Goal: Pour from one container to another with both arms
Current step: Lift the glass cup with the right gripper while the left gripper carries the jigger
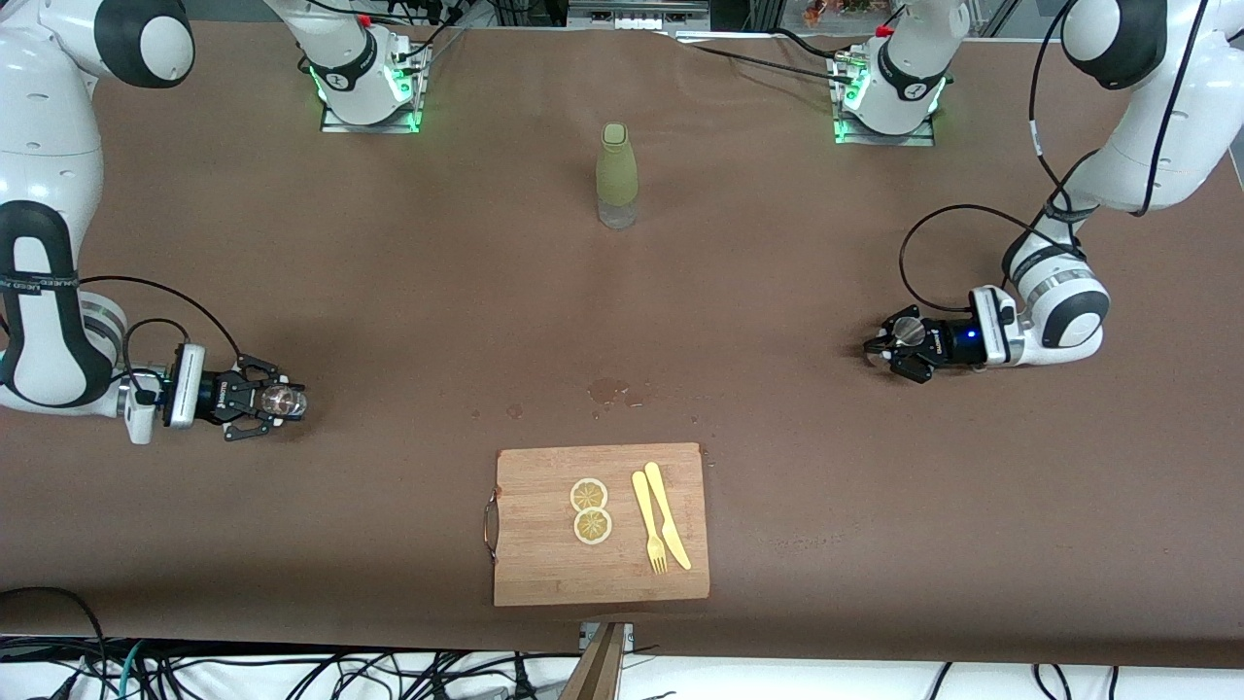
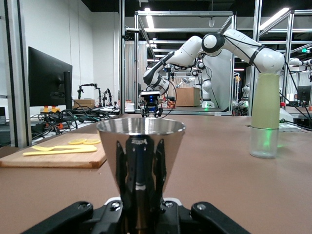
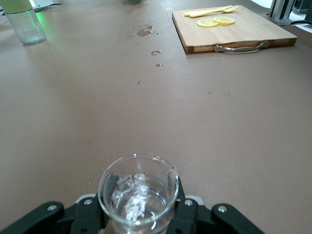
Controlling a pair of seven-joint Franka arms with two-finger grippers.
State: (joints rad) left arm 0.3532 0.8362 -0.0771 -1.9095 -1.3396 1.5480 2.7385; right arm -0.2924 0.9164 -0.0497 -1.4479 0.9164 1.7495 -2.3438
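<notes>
- You are at the grasp stage, as I read it: both containers look gripped, the metal cup looks slightly lifted, and no pouring has begun.
- Your left claw (image 1: 880, 352) sits low at the left arm's end of the tabletop (image 1: 389, 292), closed around the narrow base of a shiny metal cup (image 2: 140, 141), which flares upward in the left wrist view.
- Your right claw (image 1: 277, 402) sits low at the right arm's end of the tabletop, closed on a small clear glass (image 3: 138, 192) with liquid in the bottom.
- The 2 containers are well apart, with the whole middle of the tabletop between them.
- The next move calls for having both lifted, bringing them together over the middle, and tipping the glass slowly so its lip sits over the wide mouth of the metal cup. Which one is meant to pour is my guess; the glass has visible contents.
- Wet spots (image 1: 609, 391) already mark the tabletop just above the cutting board (image 1: 544, 564), so keep the tilt gentle.
- A green bottle (image 1: 616, 175) stands untouched near the bases. The board carries 2 lemon slices (image 1: 590, 509), a yellow fork (image 1: 648, 521) and a yellow knife (image 1: 668, 513).
- Hard to tell: whether the metal cup holds anything, since no view looks into it, and whether the glass rests on the tabletop or hangs just above it.
</notes>
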